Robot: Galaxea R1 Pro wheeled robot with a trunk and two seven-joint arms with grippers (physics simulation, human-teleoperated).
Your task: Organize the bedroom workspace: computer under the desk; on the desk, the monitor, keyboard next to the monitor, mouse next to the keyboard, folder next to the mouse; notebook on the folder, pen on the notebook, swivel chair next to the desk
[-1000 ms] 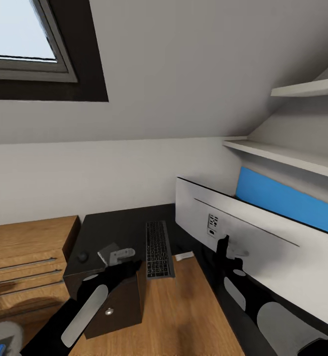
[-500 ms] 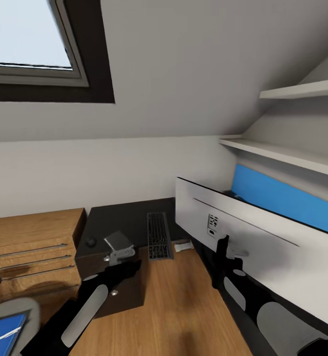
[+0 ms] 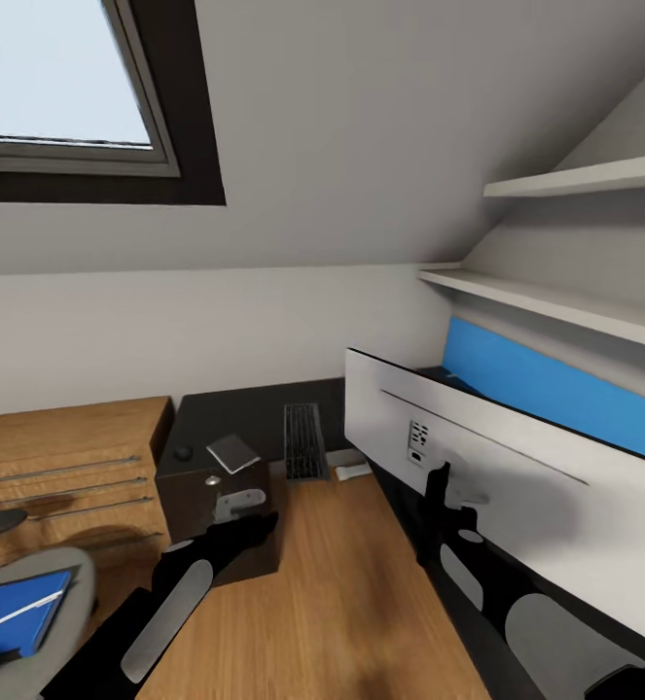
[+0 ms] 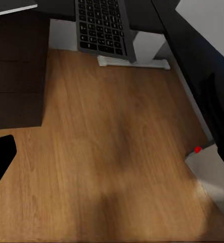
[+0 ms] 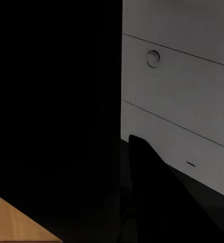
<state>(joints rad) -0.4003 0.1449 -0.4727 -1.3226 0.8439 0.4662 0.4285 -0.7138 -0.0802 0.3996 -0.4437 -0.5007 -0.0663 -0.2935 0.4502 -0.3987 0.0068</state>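
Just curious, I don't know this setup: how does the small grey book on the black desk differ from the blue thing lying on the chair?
The notebook is pale grey; the folder is bright blue. The notebook looks clearly smaller than the folder. The notebook lies on the desk beside the mouse, while the folder rests on the swivel chair seat with a thin pale pen across it. Both are flat rectangles lying face up.

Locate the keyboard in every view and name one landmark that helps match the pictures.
Head view: the keyboard lies on the black desk, mid-frame, between the notebook and the monitor.
Left wrist view: the keyboard sits at the top edge, overhanging the desk's rim.
Right wrist view: the keyboard is not in it.
Shared landmark: the small white strip on the wood floor just below the keyboard's near end.
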